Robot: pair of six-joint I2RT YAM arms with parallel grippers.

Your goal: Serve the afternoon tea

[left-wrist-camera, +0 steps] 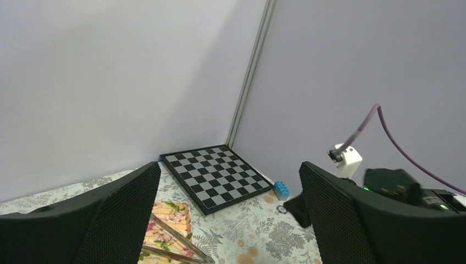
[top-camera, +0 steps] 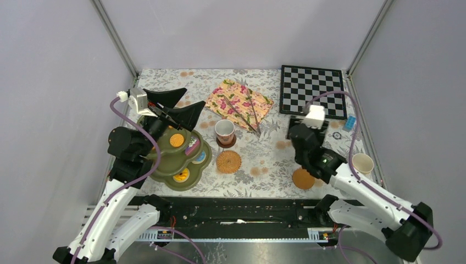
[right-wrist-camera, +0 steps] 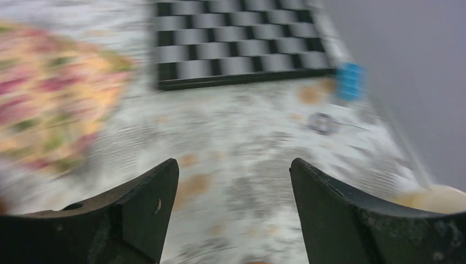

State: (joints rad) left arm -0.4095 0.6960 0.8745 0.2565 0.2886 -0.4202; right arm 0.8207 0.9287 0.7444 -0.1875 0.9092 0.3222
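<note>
Olive tiered stand (top-camera: 165,166) with pastries (top-camera: 177,140) at left, pink mug (top-camera: 224,131) on coaster (top-camera: 227,144), yellow mug (top-camera: 362,163) right

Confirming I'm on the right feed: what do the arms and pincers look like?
The left arm and right arm have white lower links and black upper joints. A purple cable runs along each to a white wrist block. The left pincer and right pincer have black, tapered fingers; the left's inner faces are mesh-textured. A green light shows on the right arm.

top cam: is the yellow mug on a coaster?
No, the yellow mug stands on the bare tablecloth, apart from the nearest coaster.
</note>
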